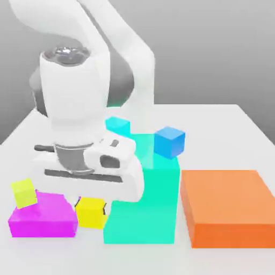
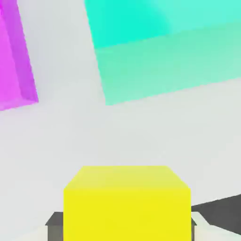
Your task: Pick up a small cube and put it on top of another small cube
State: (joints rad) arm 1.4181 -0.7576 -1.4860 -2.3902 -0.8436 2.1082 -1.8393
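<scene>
The hand (image 2: pixel 123 226) is clamped on a yellow cube (image 2: pixel 127 204) between the magenta block (image 1: pixel 42 216) and the teal block (image 1: pixel 142 201). Another yellow cube (image 1: pixel 23 192) sits tilted on the magenta block's far left edge. Bare table (image 1: pixel 134 258) lies open nearer.

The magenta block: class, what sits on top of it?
A small yellow cube rests tilted on the magenta block, at its corner on the exterior view's left. The arm covers the block's far edge, so anything there cannot be seen.
</scene>
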